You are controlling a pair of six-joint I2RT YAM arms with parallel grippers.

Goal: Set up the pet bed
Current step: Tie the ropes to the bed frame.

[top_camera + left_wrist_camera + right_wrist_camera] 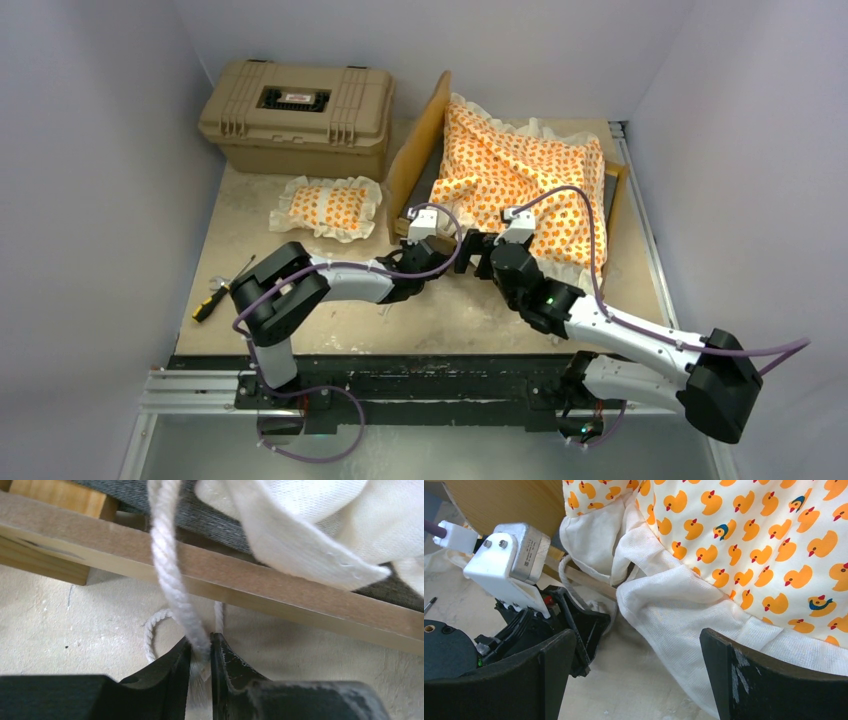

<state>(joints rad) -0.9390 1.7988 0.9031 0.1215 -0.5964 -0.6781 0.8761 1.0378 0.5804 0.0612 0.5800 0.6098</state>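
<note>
The pet bed's light-wood frame (418, 150) stands at the back right, with the orange duck-print cushion (520, 170) lying rumpled in it. Its white ruffle (674, 610) spills over the front rail (280, 585). The matching pillow (330, 207) lies left of the frame. My left gripper (201, 647) is shut on a white rope (172, 580) that hangs over the rail, low at the bed's front near corner (455, 250). My right gripper (636, 675) stands open just beside it (487, 250), nothing between its fingers and the ruffle edge close by its right finger (734, 670).
A tan plastic hard case (298, 115) sits at the back left. A yellow-handled screwdriver (215, 300) lies near the table's left edge. The grey bed base (210, 517) shows behind the rail. The two grippers are almost touching.
</note>
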